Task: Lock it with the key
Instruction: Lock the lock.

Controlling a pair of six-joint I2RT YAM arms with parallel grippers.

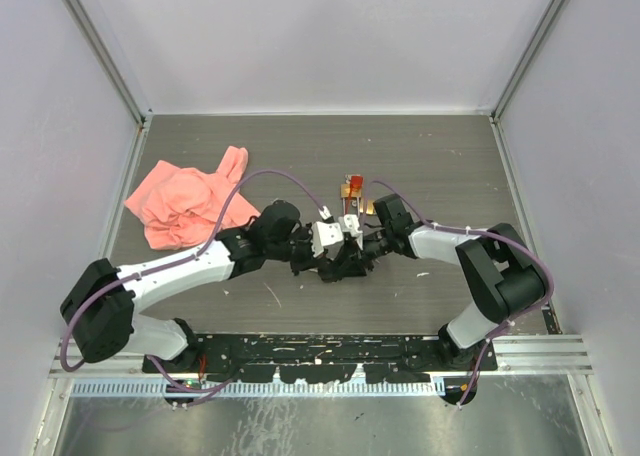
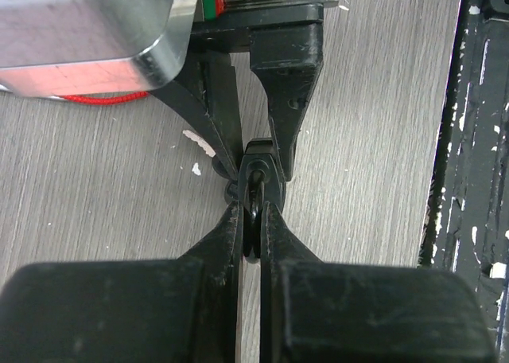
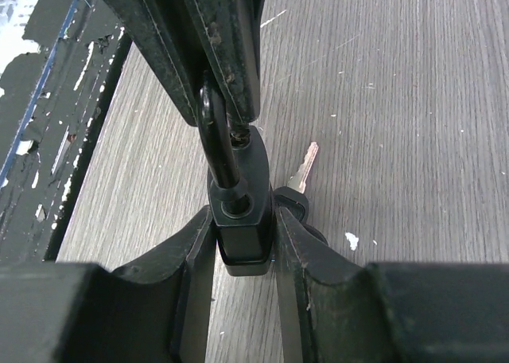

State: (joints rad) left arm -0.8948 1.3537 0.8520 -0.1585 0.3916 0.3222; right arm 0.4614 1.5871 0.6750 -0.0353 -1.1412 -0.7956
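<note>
Both arms meet near the middle of the grey wood-grain table (image 1: 430, 156).

Left pincer (image 2: 253, 218): pressed together on the dark curved shackle (image 3: 216, 140) of the black padlock (image 3: 241, 184), pinching it from above in the right wrist view.

Right pincer (image 3: 242, 228): partly spread, its two fingers clamped on either side of the padlock's body. The lock is thus held between the two pincers, above the table surface, with the shackle seated in the body on the visible side.

Small key with a pale metal blade (image 3: 304, 165): just beside the padlock body, behind the right pincer's finger, blade pointing away from the lock. Whether it rests flat on the table cannot be told.

Crumpled salmon-pink cloth (image 1: 185, 204): on the far left of the table, well apart from the lock.

Small orange-and-brass object (image 1: 352, 188): just beyond the pincers; its nature is too small to tell.
</note>
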